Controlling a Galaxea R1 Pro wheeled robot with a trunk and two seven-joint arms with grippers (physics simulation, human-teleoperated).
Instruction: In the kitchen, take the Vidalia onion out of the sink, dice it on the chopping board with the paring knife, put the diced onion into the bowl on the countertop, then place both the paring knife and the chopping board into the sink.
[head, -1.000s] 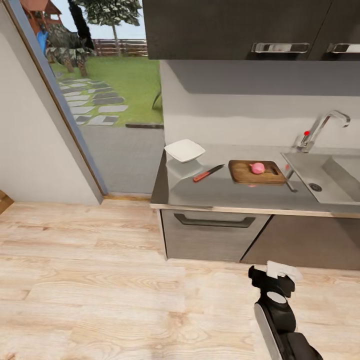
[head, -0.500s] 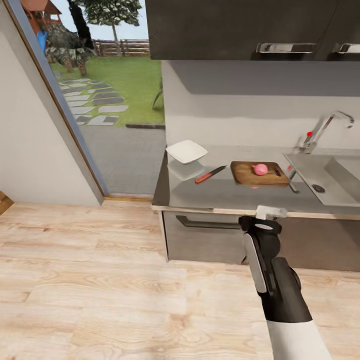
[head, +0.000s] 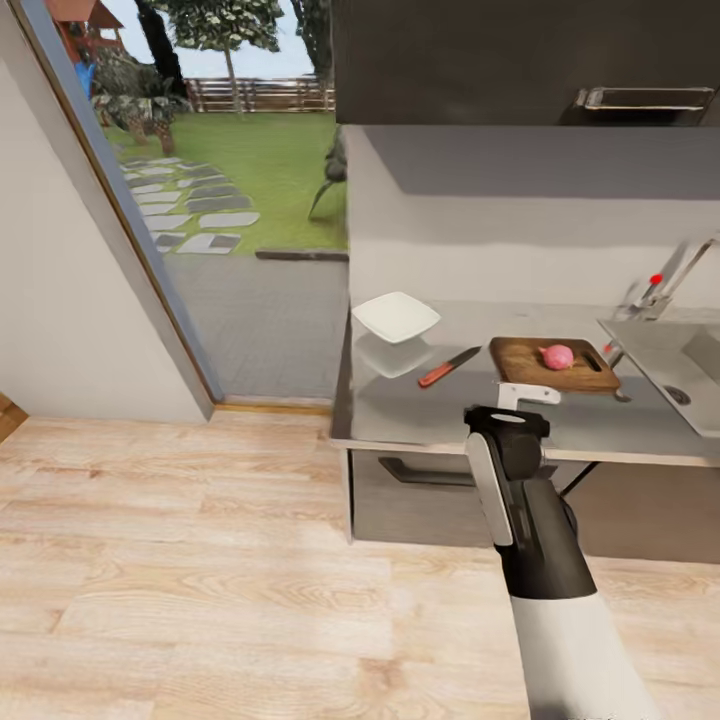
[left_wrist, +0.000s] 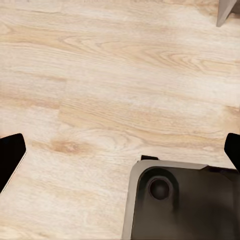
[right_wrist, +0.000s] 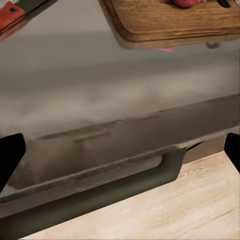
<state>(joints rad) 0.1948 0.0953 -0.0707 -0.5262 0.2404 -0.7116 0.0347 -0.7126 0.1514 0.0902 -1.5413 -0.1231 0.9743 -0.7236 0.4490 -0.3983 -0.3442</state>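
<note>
Head view: the right hand (head: 527, 396), fingers spread, hangs at the countertop (head: 450, 415) front edge at center right, before the board (head: 520, 368) carrying the onion (head: 557, 356), knife (head: 449, 367) and bowl (head: 396, 317) leftward, sink (head: 665, 360) at right.

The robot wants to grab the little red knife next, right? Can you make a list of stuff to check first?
1. Onion out of the sink and on the chopping board: ok.
2. Paring knife free on the countertop, beside the board: ok.
3. Right gripper open: ok, fingertips apart in the wrist view.
4. Right gripper over the knife: not ok.
5. Bowl clear of the knife: ok.
</note>
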